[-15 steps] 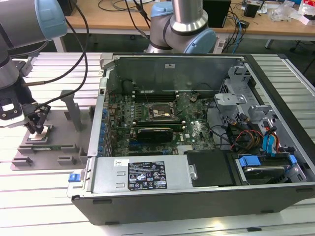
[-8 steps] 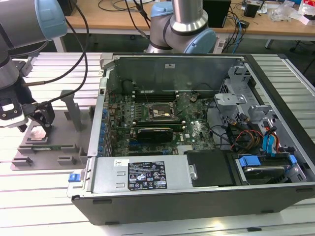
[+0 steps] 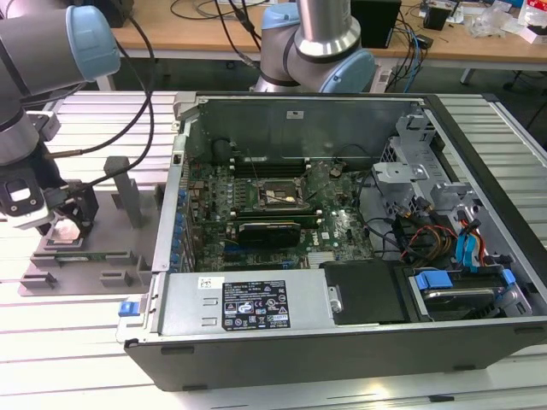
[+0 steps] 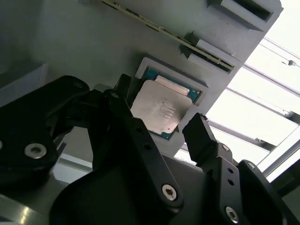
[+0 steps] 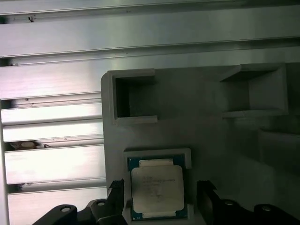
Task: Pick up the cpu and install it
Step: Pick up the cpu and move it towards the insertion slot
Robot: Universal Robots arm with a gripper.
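The hand [image 4: 162, 108] is hovering over the grey fixture tray [image 5: 187, 117], its fingers standing open on either side of the cpu [image 5: 156, 185], which is lying in the tray's recess.

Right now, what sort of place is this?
Likely a robotics lab bench for computer assembly: an open computer case lies on a slatted aluminium table, a grey fixture tray beside it holds the cpu, and cable-strewn desks stand behind.

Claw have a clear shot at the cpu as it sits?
Probably yes. The open claw straddles the cpu, which lies face up in its pocket of the grey fixture tray, and nothing sits between them.
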